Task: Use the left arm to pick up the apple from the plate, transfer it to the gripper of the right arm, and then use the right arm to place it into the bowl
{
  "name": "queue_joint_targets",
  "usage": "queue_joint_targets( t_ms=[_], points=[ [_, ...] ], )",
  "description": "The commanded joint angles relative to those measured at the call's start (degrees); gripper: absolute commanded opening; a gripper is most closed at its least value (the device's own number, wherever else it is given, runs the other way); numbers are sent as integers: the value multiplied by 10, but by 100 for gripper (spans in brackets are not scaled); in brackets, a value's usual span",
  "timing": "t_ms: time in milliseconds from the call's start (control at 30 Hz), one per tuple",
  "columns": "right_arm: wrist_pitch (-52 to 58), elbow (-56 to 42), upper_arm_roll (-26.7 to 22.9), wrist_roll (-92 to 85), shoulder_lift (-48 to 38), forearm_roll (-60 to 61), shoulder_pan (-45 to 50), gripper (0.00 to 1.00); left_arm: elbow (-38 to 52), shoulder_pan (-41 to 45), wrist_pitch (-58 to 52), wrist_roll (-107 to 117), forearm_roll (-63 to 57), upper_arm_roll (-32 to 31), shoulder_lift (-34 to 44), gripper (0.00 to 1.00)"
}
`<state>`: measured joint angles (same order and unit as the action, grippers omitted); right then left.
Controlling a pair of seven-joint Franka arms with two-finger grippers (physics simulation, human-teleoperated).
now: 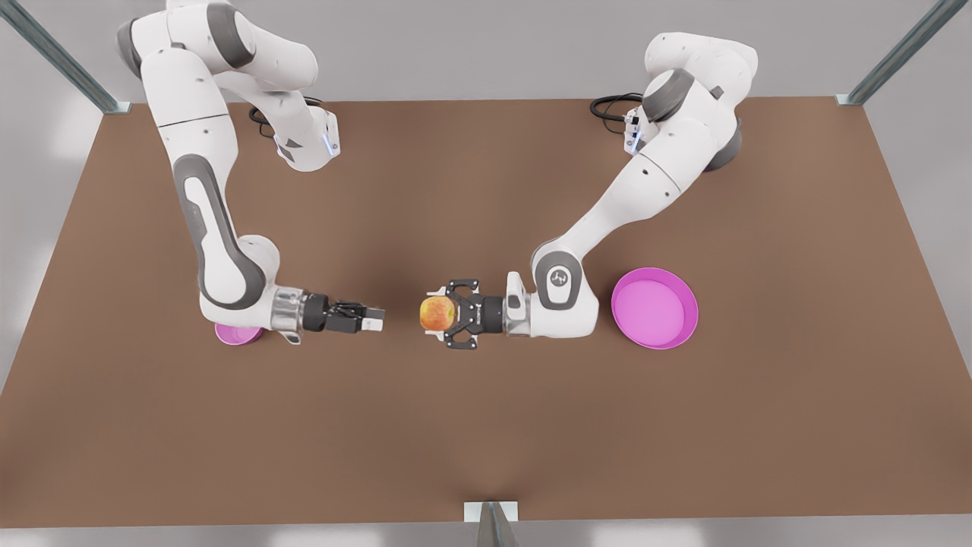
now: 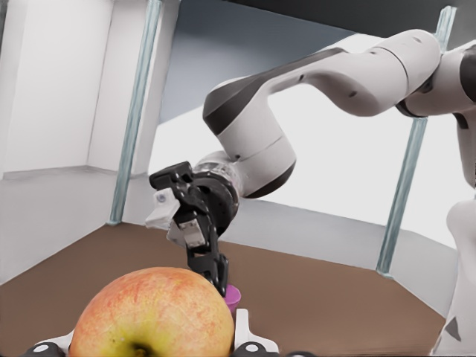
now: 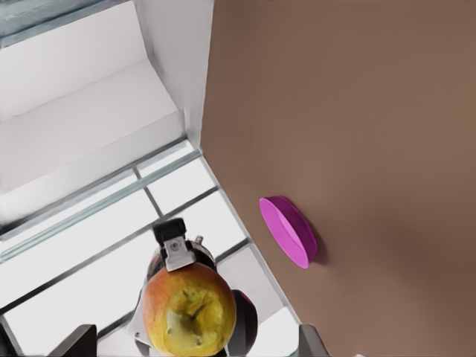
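Observation:
The yellow apple (image 1: 434, 313) with an orange-red blush hangs above the table's middle, and my left gripper (image 1: 440, 314) is shut on it, reaching in from the front view's right. The left wrist view has the apple (image 2: 152, 316) close up. My right gripper (image 1: 373, 318) faces it from the front view's left, a short gap away, open, with its fingers (image 3: 78, 338) spread wide. From the right wrist view the apple (image 3: 190, 309) sits straight ahead. The pink plate (image 1: 654, 308) lies bare on the front view's right. The pink bowl (image 1: 237, 333) peeks out beneath the right arm's wrist.
The brown table (image 1: 486, 441) has metal frame posts at its corners (image 1: 99, 95) and one at the near edge (image 1: 492, 520). Both arm bases stand at the far edge, with black cable loops (image 1: 611, 106) beside them.

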<state>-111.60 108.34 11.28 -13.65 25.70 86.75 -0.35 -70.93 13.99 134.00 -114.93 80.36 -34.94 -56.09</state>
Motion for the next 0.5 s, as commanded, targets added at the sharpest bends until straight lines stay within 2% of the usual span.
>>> queue_joint_targets(
  t_ms=[0, 467],
  points=[
    [-6, -9, 4, -279, 8, 18, 3, 100, 0, 1, -10, -396, 6, 0, -1, 68],
    [-39, -2, 15, -327, 19, 40, 57, 100, 0, 7, -9, -400, 9, 0, -9, 68]
  ],
)
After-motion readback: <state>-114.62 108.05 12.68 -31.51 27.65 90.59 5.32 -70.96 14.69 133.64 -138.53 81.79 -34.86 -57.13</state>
